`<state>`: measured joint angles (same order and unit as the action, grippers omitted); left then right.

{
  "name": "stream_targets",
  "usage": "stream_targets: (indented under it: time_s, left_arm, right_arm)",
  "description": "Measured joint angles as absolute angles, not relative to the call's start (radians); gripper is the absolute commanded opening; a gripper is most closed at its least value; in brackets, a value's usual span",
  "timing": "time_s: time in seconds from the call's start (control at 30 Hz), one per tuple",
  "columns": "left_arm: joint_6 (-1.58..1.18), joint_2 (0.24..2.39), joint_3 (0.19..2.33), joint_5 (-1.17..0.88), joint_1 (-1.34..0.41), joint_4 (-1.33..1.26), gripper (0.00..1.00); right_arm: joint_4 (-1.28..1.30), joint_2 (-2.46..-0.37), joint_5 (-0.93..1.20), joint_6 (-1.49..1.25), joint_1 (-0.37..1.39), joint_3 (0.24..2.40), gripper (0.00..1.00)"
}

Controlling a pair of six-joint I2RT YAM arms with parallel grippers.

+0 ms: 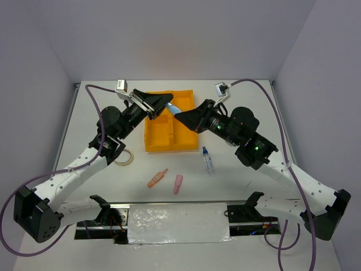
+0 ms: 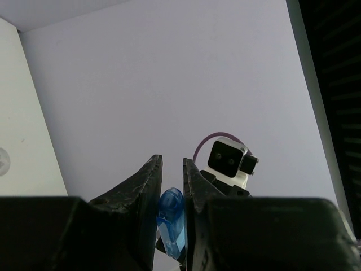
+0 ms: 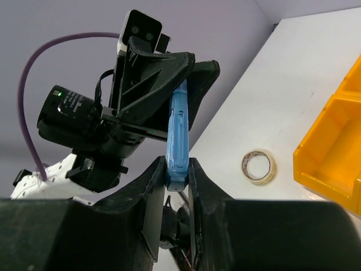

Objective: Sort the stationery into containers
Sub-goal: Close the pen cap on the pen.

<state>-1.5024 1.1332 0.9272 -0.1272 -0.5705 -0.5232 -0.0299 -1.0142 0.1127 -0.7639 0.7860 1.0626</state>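
Observation:
The light-blue stick [image 1: 174, 107] hangs in the air above the orange-yellow tray [image 1: 158, 142], between both grippers. My left gripper [image 1: 168, 103] is shut on one end of it; in the left wrist view the stick [image 2: 172, 217] sits pinched between the jaws of the left gripper [image 2: 172, 169]. My right gripper [image 1: 180, 115] is shut on the other end; in the right wrist view the stick [image 3: 178, 127] rises from the right gripper [image 3: 177, 167] into the left one. Two pink sticks [image 1: 157, 178] [image 1: 178, 184], the clear bottle with blue cap [image 1: 208, 160] and the beige tape ring [image 1: 124, 157] lie on the table.
The tray's corner [image 3: 333, 152] and the tape ring [image 3: 259, 167] show in the right wrist view. A small pale round thing [image 2: 2, 161] sits at the left edge of the left wrist view. Grey walls enclose the table on three sides.

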Motion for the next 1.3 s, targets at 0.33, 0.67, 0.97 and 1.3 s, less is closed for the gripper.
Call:
stream_targets:
  time_s: [0.33, 0.67, 0.97, 1.3]
  left_arm:
    - [-1.439, 1.12, 0.952, -0.062, -0.583, -0.518, 0.0]
    - [-1.412, 1.118, 0.952, 0.072, -0.657, -0.558, 0.0]
    - [-1.36, 1.105, 0.95, 0.192, -0.714, -0.578, 0.0]
    - [-1.233, 1.06, 1.028, 0.21, -0.729, -0.362, 0.46]
  right_arm:
    - [-0.025, -1.06, 0.128, -0.752, 0.786, 1.122, 0.0]
    - [-0.01, -1.088, 0.158, -0.714, 0.783, 1.163, 0.0]
    - [0.068, -1.138, 0.222, -0.665, 0.776, 1.244, 0.0]
    - [0.025, -1.131, 0.304, -0.64, 0.772, 1.208, 0.0]
